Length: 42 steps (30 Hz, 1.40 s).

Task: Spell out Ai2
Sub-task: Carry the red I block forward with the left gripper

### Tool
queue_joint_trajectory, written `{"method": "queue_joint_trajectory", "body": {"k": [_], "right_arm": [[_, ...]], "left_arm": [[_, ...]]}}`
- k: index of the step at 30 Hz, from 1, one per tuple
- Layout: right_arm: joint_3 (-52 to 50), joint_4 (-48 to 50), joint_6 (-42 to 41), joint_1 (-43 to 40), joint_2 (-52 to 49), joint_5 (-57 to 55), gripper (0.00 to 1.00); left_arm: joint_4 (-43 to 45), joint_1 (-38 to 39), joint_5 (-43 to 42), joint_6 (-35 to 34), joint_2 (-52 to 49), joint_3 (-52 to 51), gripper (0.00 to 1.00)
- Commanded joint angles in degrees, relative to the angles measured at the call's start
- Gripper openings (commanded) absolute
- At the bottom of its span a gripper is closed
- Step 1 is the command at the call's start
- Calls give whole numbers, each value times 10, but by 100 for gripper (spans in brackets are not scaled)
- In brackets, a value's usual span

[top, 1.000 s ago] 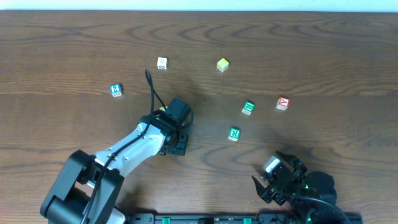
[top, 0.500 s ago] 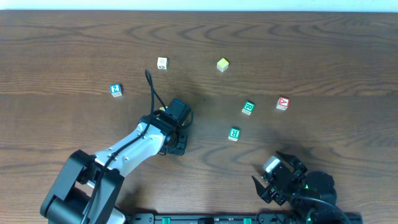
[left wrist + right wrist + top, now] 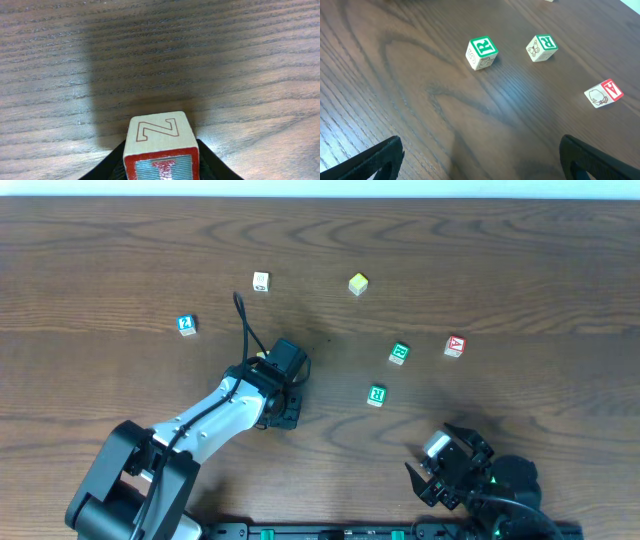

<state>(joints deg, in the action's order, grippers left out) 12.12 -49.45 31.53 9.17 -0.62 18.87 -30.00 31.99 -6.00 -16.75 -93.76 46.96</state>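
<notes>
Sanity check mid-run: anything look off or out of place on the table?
Nothing damaged, spilled or stacked. One oddity: the cube between the left gripper's fingers shows an outlined Z, or sideways N, on top. Its front letter is cut off by the frame, so which letter it is cannot be told.

Z-topped cube [image 3: 160,131] within left pincer [image 3: 284,412]; 2 cube [image 3: 186,325] leftward, A cube [image 3: 454,346] far right.

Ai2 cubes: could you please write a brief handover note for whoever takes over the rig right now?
Grippers: left fingers flank a red-lettered cube, probably the I; grip unconfirmed. The right fingers are open, holding nothing.
Cubes: 2 cube far left, A cube far right, apart.
Done: nothing lined up.
Left: secure this cube, then set A, I, 2 in a row.
</notes>
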Motion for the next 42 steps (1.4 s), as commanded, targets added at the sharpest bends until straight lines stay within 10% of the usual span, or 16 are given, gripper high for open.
{"method": "queue_joint_trajectory", "body": {"k": [1,16,20,42], "right_arm": [[-8,-1,3,-5,3,9,99],[-8,-1,3,-5,3,9,99],[-8,-1,3,-5,3,9,99],[-8,-1,3,-5,3,9,99]], "left_arm": [[0,-2,5,-2,-10,10,35],[27,-2,54,-2,-10,180,27],[62,-2,43,-19,-17,207,6],[-29,-8,29,-118,-199,311,6]]}}
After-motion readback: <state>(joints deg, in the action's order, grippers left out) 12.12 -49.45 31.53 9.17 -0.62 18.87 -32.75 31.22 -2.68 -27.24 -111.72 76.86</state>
